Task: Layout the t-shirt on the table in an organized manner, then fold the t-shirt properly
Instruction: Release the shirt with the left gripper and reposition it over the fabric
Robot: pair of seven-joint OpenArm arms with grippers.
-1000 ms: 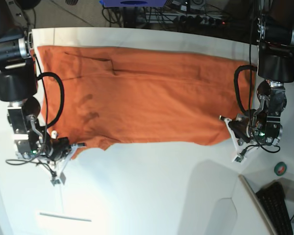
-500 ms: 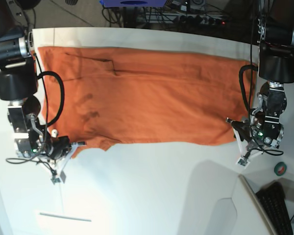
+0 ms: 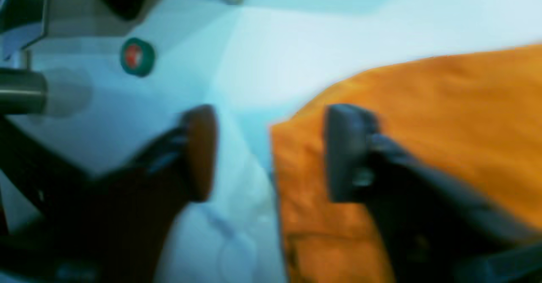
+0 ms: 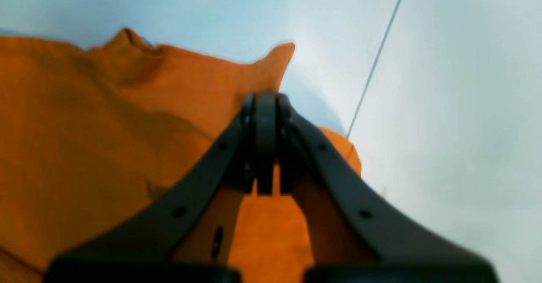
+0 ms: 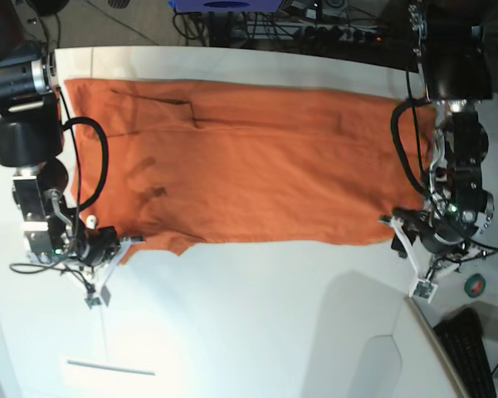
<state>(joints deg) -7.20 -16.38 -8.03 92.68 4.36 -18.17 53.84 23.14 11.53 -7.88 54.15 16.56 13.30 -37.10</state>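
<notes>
Lying flat across the white worktop (image 5: 249,332), the t-shirt (image 5: 249,166) looks soft, light and limp; a hem corner is the likeliest hold. Left claw (image 3: 271,151) gapes with nothing gripped, one pad over the cloth's edge. Right claw (image 4: 264,147) is clenched on a shirt corner.

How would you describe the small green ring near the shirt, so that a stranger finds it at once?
Start from the white table with the orange t-shirt spread across it. Follow the shirt's near edge to the left gripper; just beyond it, on the table, lies a small roll of tape. It is the only green ring there, with a reddish centre.
</notes>
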